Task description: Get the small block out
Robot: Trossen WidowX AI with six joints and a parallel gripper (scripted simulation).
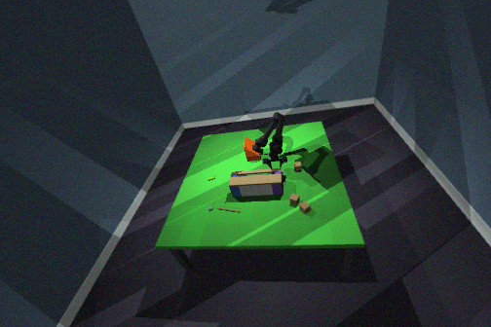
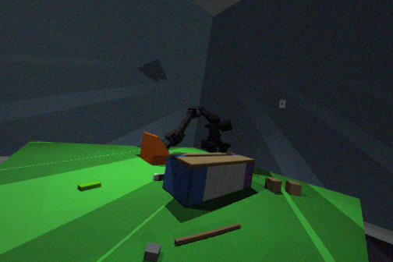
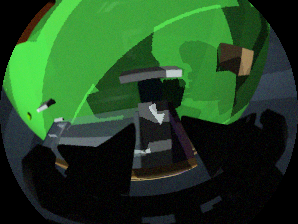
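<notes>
parted roughly two-thirds, nothing evidently held: gripper (image 1: 275, 165) (image 3: 158, 123), near the box (image 1: 255, 188) (image 2: 224, 182) (image 3: 182, 135). block's place: cannot tell. risk: low fingers nudging box, block falling pocketward.

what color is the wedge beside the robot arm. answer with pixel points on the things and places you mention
Orange (image 1: 251, 150) (image 2: 153, 151); the exterior view shows it best.

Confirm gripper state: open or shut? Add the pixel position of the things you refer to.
Open. The gripper (image 1: 276, 165) (image 2: 215, 150) (image 3: 158, 123) has its two dark fingers standing apart in the wrist view, a broad gap between their tips.
</notes>
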